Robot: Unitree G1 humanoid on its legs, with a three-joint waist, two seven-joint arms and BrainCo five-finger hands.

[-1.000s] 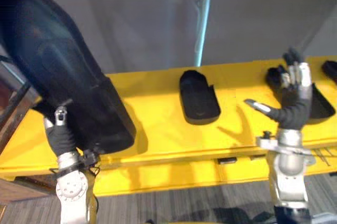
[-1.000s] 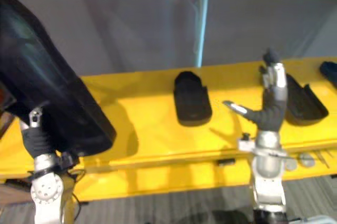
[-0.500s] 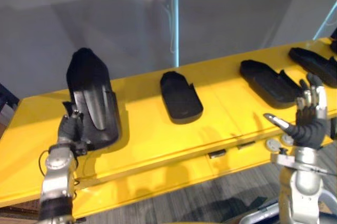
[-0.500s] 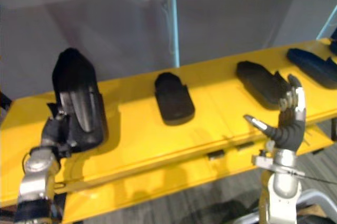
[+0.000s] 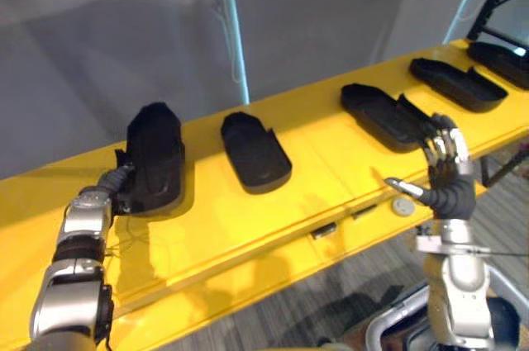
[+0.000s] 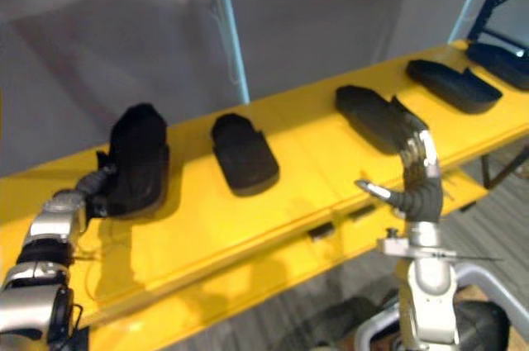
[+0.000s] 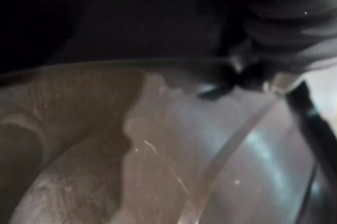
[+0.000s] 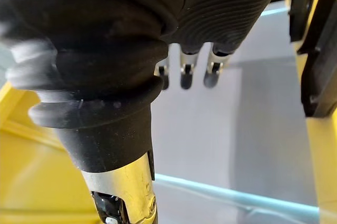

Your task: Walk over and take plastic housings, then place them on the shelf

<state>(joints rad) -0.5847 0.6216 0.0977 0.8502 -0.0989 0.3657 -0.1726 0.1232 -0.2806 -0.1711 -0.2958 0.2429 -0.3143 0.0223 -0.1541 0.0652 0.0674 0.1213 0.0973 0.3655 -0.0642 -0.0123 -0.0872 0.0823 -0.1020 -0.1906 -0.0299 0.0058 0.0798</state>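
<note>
A black plastic housing [image 5: 154, 159] is held just above the yellow shelf [image 5: 331, 194] at its left end. My left hand [image 5: 116, 188] reaches out to its near left edge and is curled on that edge. The left wrist view is dark and blurred, with the housing [image 7: 131, 18] close against it. My right hand [image 5: 446, 182] is raised in front of the shelf, open, fingers [image 8: 184, 74] straight, holding nothing.
More black housings lie in a row along the shelf: one in the middle [image 5: 254, 153], one further right [image 5: 382, 116], two at the far right [image 5: 459, 83]. A pale blue pole [image 5: 231, 29] stands behind against a grey wall. A small round disc [image 5: 402, 206] sits on the front ledge.
The view has swung to the right. The held housing went from tilted up in my left hand to just above the shelf, my left arm stretched out. The right hand stays open.
</note>
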